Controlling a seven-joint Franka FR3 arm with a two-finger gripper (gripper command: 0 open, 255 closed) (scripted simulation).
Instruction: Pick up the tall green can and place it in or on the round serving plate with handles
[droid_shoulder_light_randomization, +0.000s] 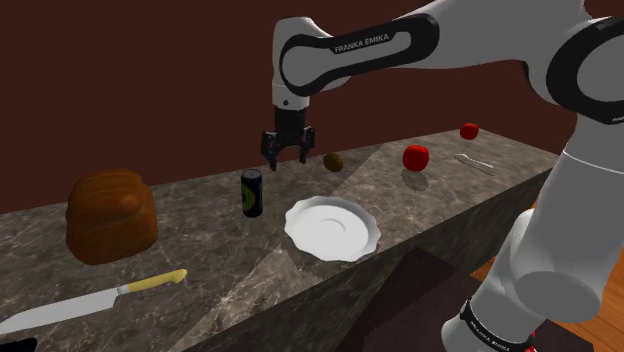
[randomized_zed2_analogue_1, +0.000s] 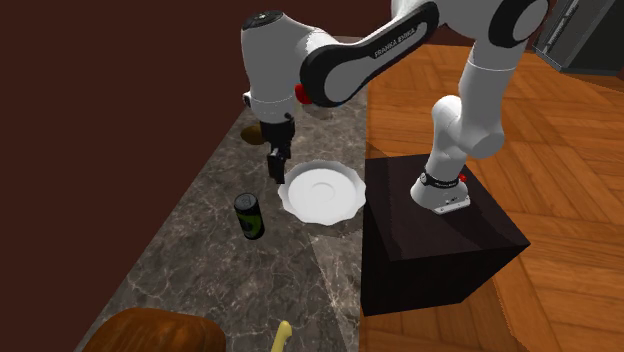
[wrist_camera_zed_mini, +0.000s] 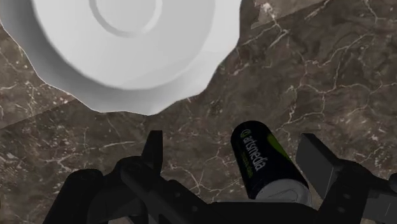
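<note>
The tall can (droid_shoulder_light_randomization: 252, 192) is black with green markings and stands upright on the dark marble counter (droid_shoulder_light_randomization: 200, 260). Just to its right in the shoulder view lies the round white plate (droid_shoulder_light_randomization: 332, 227) with a wavy rim. My black gripper (droid_shoulder_light_randomization: 288, 152) hangs open in the air, above and slightly behind the gap between can and plate, touching neither. In the second exterior view the gripper (randomized_zed2_analogue_1: 276, 165) is above the plate's (randomized_zed2_analogue_1: 322, 192) edge, with the can (randomized_zed2_analogue_1: 249, 215) nearer the camera. The wrist view looks down on the can (wrist_camera_zed_mini: 264, 159), well below the spread fingers (wrist_camera_zed_mini: 153, 149), with the plate (wrist_camera_zed_mini: 127, 44) beyond.
A brown bread loaf (droid_shoulder_light_randomization: 110, 215) and a yellow-handled knife (droid_shoulder_light_randomization: 90, 300) lie at the shoulder view's left. A brown fruit (droid_shoulder_light_randomization: 333, 161), a red apple (droid_shoulder_light_randomization: 416, 157), a smaller red thing (droid_shoulder_light_randomization: 469, 130) and a spoon (droid_shoulder_light_randomization: 473, 161) lie further right. The dark stand (randomized_zed2_analogue_1: 440, 240) sits beside the counter.
</note>
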